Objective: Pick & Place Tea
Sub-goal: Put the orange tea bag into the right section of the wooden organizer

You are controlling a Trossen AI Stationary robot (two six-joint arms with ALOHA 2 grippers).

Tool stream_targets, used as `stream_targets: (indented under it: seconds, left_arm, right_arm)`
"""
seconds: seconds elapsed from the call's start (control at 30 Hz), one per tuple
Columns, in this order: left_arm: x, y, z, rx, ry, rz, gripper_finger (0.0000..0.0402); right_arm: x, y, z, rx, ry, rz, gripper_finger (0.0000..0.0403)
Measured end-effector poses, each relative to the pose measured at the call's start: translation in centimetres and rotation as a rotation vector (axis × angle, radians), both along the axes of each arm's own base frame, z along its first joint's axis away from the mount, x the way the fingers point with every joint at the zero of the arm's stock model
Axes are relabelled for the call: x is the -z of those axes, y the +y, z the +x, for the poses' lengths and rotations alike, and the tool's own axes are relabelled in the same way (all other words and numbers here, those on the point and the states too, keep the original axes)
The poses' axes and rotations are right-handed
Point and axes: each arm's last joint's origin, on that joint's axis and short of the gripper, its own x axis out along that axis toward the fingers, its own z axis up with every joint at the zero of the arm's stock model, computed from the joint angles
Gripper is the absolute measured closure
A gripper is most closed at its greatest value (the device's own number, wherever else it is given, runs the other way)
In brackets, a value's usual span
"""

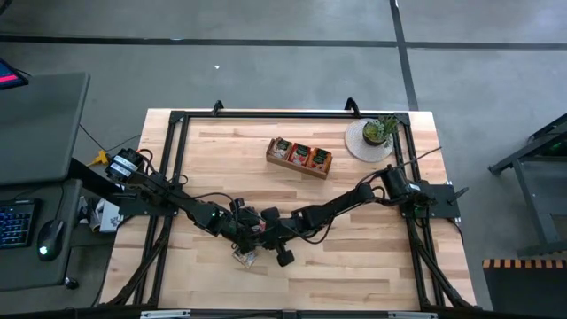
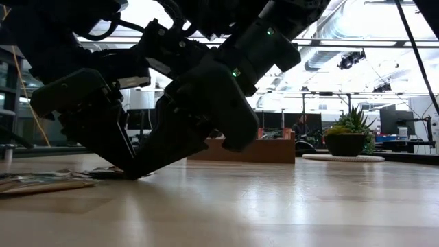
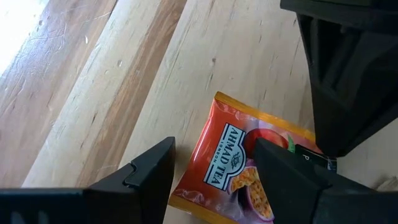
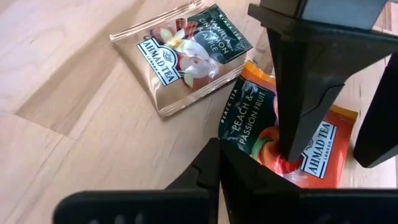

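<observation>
Two sachets (image 4: 186, 53) lie together near the table's (image 1: 372, 266) front edge. The tray (image 1: 299, 157) stands behind them, and the plant (image 1: 379, 131) is right of it.

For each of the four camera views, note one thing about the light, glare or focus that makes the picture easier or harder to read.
High view: even light, plain contrast. Low view: bright ceiling behind leaves both arms as silhouettes, while the potted plant stays clear. Left wrist view: glare whitens one corner; the orange sachet reads sharply. Right wrist view: sheen on the pale sachet; the right gripper is dark and soft.
</observation>
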Motion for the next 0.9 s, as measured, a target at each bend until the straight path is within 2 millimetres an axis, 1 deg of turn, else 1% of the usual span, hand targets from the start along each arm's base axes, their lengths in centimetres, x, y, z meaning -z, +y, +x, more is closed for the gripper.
stream_targets:
  seconds: [0.13,0.27,0.43,0.57,0.7,0.8,0.9]
  left_arm:
    - [0.0,0.0,0.0,0.000,0.000,-0.001,0.0186]
    - [-0.2,-0.1,0.1,0.002,0.006,-0.004,0.0186]
    - [-2.0,0.1,0.4,0.025,0.034,0.014,0.0186]
    - [-3.8,0.4,0.6,0.067,0.082,0.105,0.0186]
    - [-5.2,0.6,1.0,0.075,0.127,0.194,0.0186]
    - [-5.9,0.7,0.9,0.076,0.170,0.244,0.0186]
    - [-6.0,0.8,0.6,0.077,0.214,0.260,0.0186]
  right_arm:
    - [-0.2,0.1,0.0,0.024,-0.002,0.005,0.0401]
    - [-0.8,0.7,-0.3,0.049,-0.018,-0.040,0.0402]
    - [-1.3,0.7,-0.5,0.092,-0.013,-0.025,0.0402]
    - [-1.3,0.6,-0.5,0.109,-0.012,-0.031,0.0402]
    - [-1.3,0.7,-0.5,0.125,-0.009,-0.021,0.0403]
    - [-1.3,0.7,-0.6,0.136,-0.007,-0.026,0.0403]
    - [-1.5,0.6,-0.7,0.146,-0.005,-0.033,0.0403]
